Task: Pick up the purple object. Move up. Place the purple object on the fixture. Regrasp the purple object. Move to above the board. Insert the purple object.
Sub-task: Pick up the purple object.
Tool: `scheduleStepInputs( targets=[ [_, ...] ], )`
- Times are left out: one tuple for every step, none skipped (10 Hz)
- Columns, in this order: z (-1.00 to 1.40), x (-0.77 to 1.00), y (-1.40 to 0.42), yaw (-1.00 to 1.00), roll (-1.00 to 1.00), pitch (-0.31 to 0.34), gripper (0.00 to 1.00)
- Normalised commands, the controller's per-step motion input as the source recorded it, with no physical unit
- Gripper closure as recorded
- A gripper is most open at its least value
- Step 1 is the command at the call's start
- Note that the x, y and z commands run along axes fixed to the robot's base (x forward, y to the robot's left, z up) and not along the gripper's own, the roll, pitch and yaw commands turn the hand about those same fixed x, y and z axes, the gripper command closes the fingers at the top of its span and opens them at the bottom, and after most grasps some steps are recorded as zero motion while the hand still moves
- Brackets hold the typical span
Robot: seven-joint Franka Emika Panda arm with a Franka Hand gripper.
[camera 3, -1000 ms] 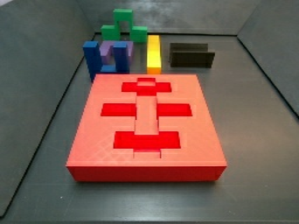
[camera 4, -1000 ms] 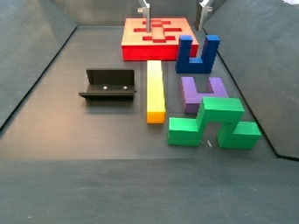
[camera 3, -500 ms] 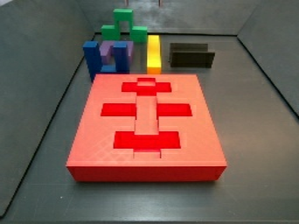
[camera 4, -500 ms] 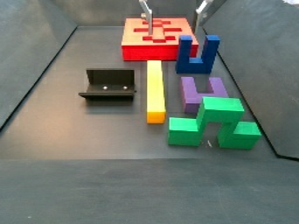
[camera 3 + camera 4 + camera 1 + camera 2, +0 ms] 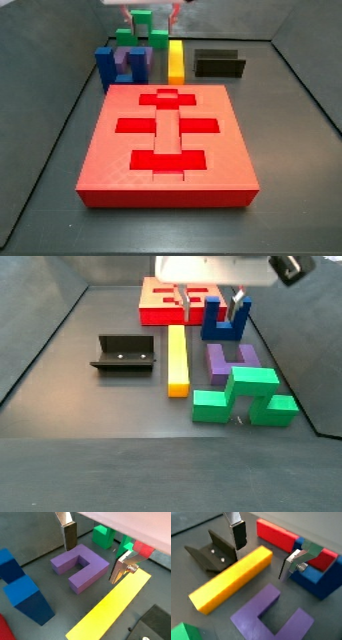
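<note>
gripper [image 5: 93, 554] up above the floor, top middle in a side view [image 5: 225, 301] | jaws wide open, holding nothing | purple object [image 5: 81, 566] flat on the floor under the jaws, not touched, between blue block and green block [image 5: 245, 394], right of middle [image 5: 231, 359]

No legible text or markings anywhere.
</note>
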Motion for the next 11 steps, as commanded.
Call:
scheduleStepInputs(
  targets=[
    [-0.79, 0.00, 0.03, -0.15, 0.00, -0.067, 0.00],
    [-0.76, -0.02, 0.00, -0.19, 0.00, -0.043, 0.00],
    [-0.71, -0.07, 0.00, -0.13, -0.08, -0.046, 0.00],
    [-0.60, -0.11, 0.00, -0.07, -0.11, -0.019, 0.00],
    [-0.42, -0.11, 0.00, 0.00, -0.14, 0.000, 0.00],
    [-0.31, -0.12, 0.00, 0.00, -0.19, 0.000, 0.00],
    [-0.24, -0.11, 0.00, 0.00, -0.26, 0.000, 0.00],
    [-0.18, -0.07, 0.00, 0.00, -0.26, 0.000, 0.00],
    [-0.20, 0.00, 0.00, 0.00, -0.24, -0.019, 0.00],
    [-0.31, 0.00, 0.01, 0.00, -0.29, -0.084, 0.00],
    [-0.29, 0.00, 0.05, -0.03, -0.35, -0.126, 0.00]
  ],
)
